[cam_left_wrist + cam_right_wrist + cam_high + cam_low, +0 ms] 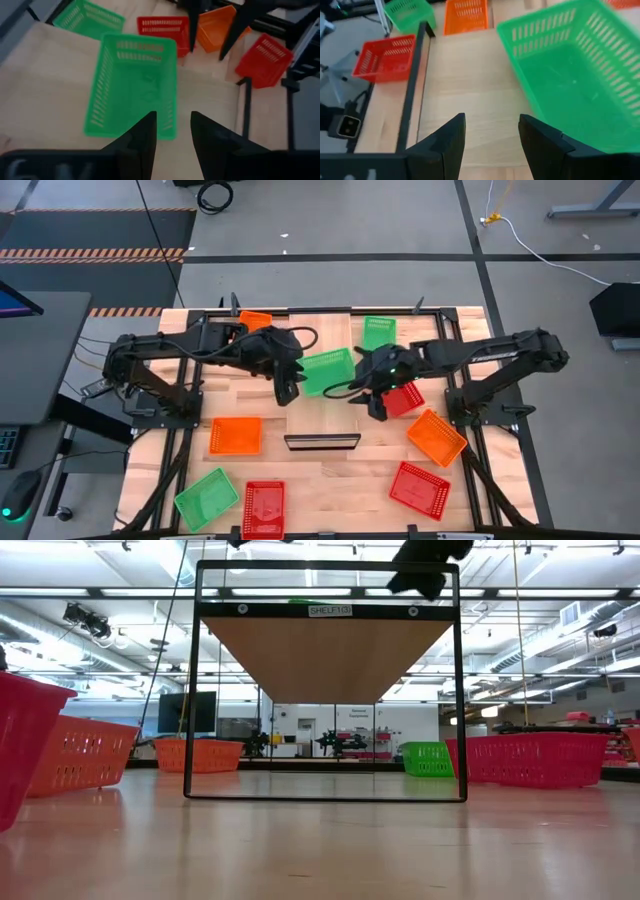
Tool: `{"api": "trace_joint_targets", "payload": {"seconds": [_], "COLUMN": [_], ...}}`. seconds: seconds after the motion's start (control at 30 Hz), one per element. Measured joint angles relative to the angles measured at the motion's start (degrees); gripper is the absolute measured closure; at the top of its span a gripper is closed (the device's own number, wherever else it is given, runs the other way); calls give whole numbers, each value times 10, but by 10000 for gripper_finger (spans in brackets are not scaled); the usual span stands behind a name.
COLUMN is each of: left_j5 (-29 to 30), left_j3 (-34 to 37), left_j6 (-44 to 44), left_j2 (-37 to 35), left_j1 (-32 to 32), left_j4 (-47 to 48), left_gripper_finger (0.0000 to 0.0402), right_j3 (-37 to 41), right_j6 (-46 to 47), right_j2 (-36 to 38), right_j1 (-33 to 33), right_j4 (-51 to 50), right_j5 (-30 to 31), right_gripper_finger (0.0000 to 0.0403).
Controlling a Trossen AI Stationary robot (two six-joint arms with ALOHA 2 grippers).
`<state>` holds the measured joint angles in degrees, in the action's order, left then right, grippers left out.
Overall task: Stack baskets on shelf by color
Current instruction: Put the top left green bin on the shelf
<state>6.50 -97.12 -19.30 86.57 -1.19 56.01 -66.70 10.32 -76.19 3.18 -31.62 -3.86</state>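
Scene: seen from above, a wooden table with two dark arms meeting over a raised shelf [320, 420] of pale wood at its middle.
Green basket on the shelf: one green basket [329, 371] sits on the shelf's far part, between the two grippers, mouth up — nothing else is on the board.
Long axis: it runs roughly left to right, turned a little so the right end sits farther back.
Left gripper: the left gripper [288, 388] hovers just beside the basket's left short end; in its wrist view the fingers stand apart with a modest gap and hold nothing.
Right gripper: the right gripper [376, 402] hangs near the basket's right near corner, above a red basket [403, 397]; its fingers are spread somewhat wider, also empty.
Other baskets: on the tabletop around the shelf lie another green basket [379, 332] at the far side, a third green one [207, 499] near left, orange ones [237, 435] left, [436, 437] right and [255, 320] far left, and red ones [264, 507], [419, 489] near.
Handling, as a judgement: thin perforated plastic — probably light, slightly springy and apt to slide on smooth wood.
Where to hold: pinching one wall at the rim, midway along a side, looks the safest grip; a corner hold could let it swing.
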Motion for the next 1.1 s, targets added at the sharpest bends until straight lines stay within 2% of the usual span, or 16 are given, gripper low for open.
{"api": "trace_joint_targets", "payload": {"seconds": [0.13,0.37,0.67,0.9,1.1], "left_j5": [0,0,0,3,10], "left_j3": [0,0,0,0,0], "left_j6": [-40,-49,-72,-86,-86], "left_j2": [8,14,12,-7,-12], "left_j1": [-11,-31,-39,-39,-39], "left_j4": [6,9,22,35,38], "left_gripper_finger": [276,276,276,276,276], "right_j3": [0,0,0,0,0], "right_j6": [0,0,5,-7,-42], "right_j2": [-29,-59,-119,-116,-113], "right_j1": [13,36,36,13,-18], "right_j4": [32,101,104,103,106], "right_j5": [-6,-6,-4,32,29], "right_gripper_finger": [215,232,238,238,238]}}
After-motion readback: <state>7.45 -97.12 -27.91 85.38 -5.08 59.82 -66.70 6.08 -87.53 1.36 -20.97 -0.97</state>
